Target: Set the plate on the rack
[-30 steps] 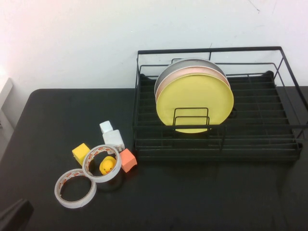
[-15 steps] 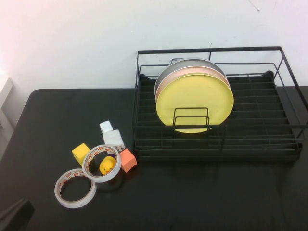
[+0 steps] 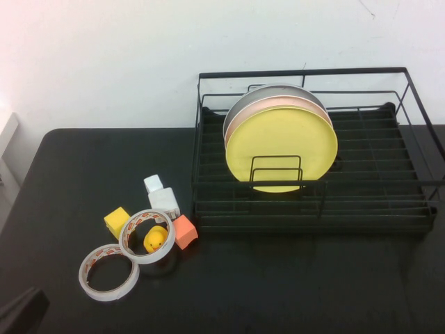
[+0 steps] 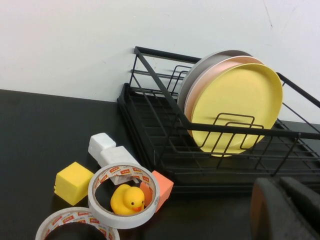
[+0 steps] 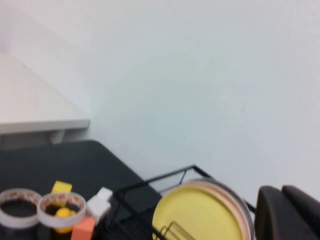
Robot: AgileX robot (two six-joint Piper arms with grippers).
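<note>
The plate stands upright in the rack. I see my left gripper near-left, right gripper raised; both are shut and empty.

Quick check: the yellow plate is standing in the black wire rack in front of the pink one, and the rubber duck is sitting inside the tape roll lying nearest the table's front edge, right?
Not quite. The small yellow rubber duck sits inside the tape roll farther back, beside the orange block; the nearest roll encircles nothing, as the high view shows. The plain yellow round plate does stand in the black wire dish rack, in front of the pale pink plate. The left gripper and right gripper hang clear.
</note>
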